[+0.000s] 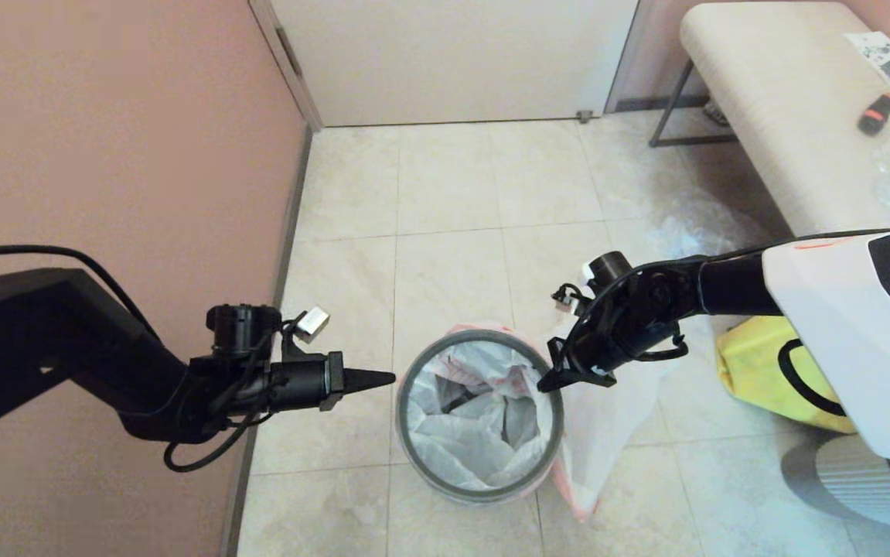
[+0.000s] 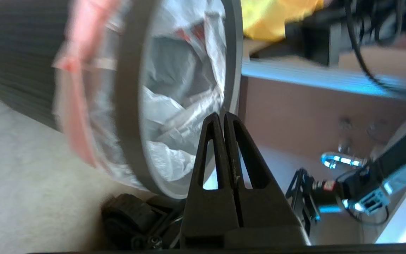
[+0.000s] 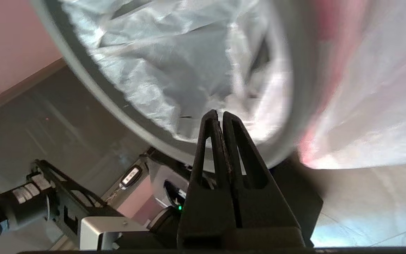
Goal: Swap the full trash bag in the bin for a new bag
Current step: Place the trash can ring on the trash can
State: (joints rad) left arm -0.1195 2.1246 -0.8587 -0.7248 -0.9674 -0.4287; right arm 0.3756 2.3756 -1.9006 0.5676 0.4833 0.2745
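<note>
The small round bin (image 2: 12, 70) stands on the floor tiles, its grey hoop (image 1: 477, 490) on top. A white bag (image 1: 483, 433) with a pink edge lines the bin and folds out under the hoop. Against the bin's right side another white bag (image 1: 607, 433) with a pink hem lies on the floor. My left gripper (image 1: 389, 378) is shut and empty, its tip just left of the hoop (image 2: 128, 106). My right gripper (image 1: 547, 382) is shut too, with its tip at the hoop's right edge (image 3: 118, 102). In the wrist views the left gripper (image 2: 223, 114) and the right gripper (image 3: 220, 113) hold nothing.
A yellow shopping bag (image 1: 754, 363) sits on the floor to the right of the bin. A padded bench (image 1: 777, 100) stands at the back right with a clear plastic sheet (image 1: 692, 224) below it. The pink wall (image 1: 120, 155) runs close along the left.
</note>
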